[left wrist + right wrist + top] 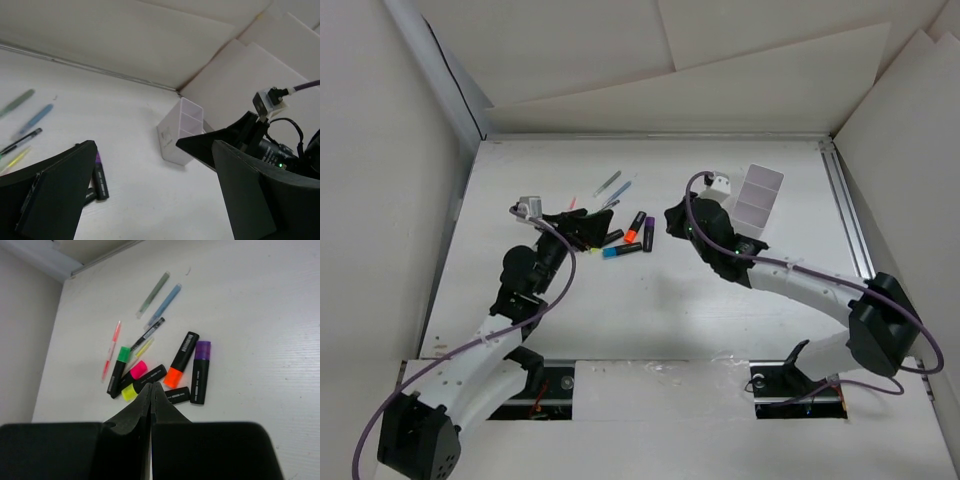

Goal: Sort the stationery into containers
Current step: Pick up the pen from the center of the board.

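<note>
Black bright-capped highlighters (182,357) and thin blue-grey pens (165,302) are lying unsorted on the white bench (650,310), well apart from the seemingly empty pale compartmented box (181,131); my left end effector (142,150) is gaping, my right end effector (151,390) sitting closed, empty.

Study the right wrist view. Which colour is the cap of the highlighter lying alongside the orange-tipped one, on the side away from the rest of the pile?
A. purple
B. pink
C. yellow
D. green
A: the purple-capped highlighter lies nearly parallel to the orange-tipped highlighter, with no other highlighter beyond it on that side.
</note>
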Robot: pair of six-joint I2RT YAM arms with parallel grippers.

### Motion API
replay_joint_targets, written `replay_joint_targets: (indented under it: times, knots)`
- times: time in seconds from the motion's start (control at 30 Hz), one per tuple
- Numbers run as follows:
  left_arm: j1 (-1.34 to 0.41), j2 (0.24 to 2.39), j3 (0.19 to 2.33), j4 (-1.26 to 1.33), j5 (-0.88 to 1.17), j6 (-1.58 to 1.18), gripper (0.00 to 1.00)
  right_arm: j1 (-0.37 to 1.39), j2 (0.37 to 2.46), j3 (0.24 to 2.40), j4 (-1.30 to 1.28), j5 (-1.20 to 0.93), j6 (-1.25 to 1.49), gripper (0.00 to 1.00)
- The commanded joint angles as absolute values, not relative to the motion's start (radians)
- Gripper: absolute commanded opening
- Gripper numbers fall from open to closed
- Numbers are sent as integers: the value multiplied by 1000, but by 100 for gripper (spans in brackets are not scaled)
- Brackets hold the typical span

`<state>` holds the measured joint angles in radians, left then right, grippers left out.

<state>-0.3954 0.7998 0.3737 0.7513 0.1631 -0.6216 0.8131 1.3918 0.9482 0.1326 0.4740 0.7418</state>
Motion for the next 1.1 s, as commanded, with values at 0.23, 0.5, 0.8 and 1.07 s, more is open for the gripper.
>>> replay_joint_targets:
  times: [0.23,0.5,0.8,1.07]
  knots:
    - [-492,850,459,410,-199,-521,99,824,1627,1150,-44,558,799,11]
    - [-492,841,489,371,-167,-503,32,798,1857,1336,-172,523,830,53]
    - [-492,822,448,400,-141,-531,54,758,2094,1572,-325,466,833,47]
    - [-492,811,457,399,-103,-531,57,749,2147,1605,-374,454,833,46]
